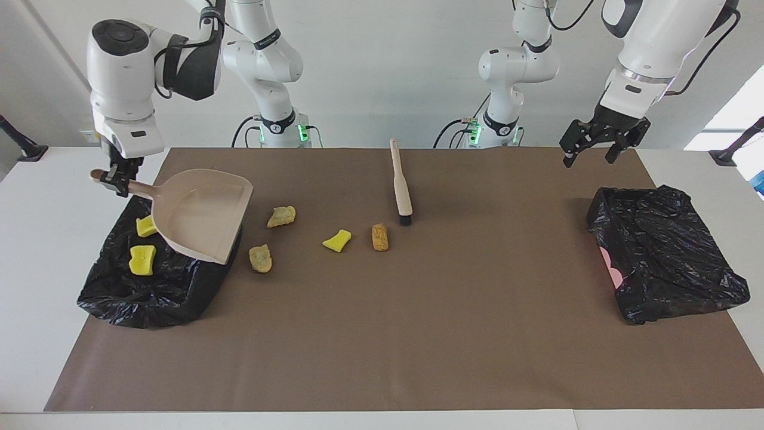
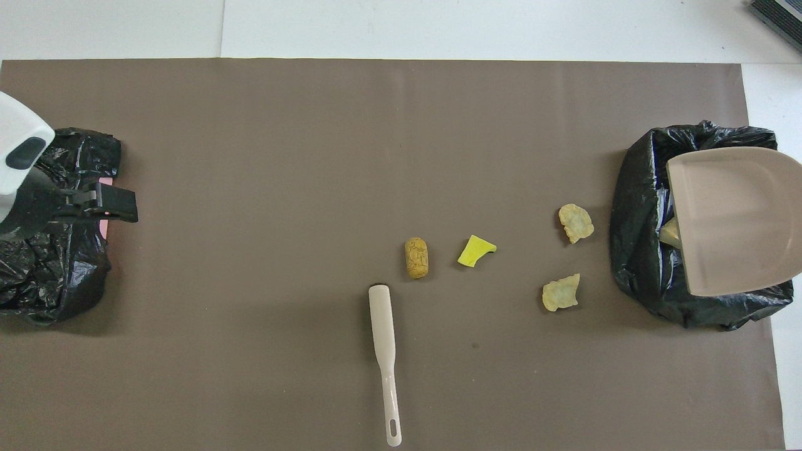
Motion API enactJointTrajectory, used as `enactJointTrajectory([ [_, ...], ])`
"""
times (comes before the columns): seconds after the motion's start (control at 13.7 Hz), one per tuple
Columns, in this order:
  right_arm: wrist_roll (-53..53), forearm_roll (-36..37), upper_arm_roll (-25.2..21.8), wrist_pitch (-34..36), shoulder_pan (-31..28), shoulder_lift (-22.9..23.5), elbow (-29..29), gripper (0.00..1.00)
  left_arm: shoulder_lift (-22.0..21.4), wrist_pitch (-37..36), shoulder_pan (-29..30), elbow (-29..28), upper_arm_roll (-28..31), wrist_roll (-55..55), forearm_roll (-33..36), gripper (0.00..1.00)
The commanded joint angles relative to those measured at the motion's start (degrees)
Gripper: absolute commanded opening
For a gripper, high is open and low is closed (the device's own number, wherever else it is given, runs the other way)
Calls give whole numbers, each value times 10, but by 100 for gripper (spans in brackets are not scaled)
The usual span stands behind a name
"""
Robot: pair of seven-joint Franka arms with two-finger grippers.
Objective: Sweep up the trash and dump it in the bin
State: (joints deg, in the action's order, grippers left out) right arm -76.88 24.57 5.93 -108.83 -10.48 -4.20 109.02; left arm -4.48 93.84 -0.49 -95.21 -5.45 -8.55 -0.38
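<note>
My right gripper is shut on the handle of the pale pink dustpan, held about level over the black bin bag at the right arm's end. The pan covers most of the bag from above. Two yellow sponge chunks lie in the bag, and a tan piece peeks out under the pan. Several trash pieces lie on the mat: two tan lumps, a yellow chunk and a brown piece. My left gripper is open, raised over the left arm's end of the mat.
A cream brush with black bristles lies on the brown mat, nearer to the robots than the brown piece; it also shows in the overhead view. A second crumpled black bag lies at the left arm's end.
</note>
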Motion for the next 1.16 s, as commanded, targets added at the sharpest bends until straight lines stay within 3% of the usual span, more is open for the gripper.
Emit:
enactJointTrajectory([
  [0.0,125,-56,1,35,46,9,3,0,4,-16,14,8,-3,38,4,100],
  [0.36,392,-202,2,42,113,65,-11,0,2,-52,13,5,-4,50,4,100],
  [0.58,550,-212,2,34,171,94,-35,0,2,-49,14,5,-4,56,4,100],
  [1.09,801,-215,3,26,260,163,-117,0,4,-39,15,6,-3,49,3,100],
])
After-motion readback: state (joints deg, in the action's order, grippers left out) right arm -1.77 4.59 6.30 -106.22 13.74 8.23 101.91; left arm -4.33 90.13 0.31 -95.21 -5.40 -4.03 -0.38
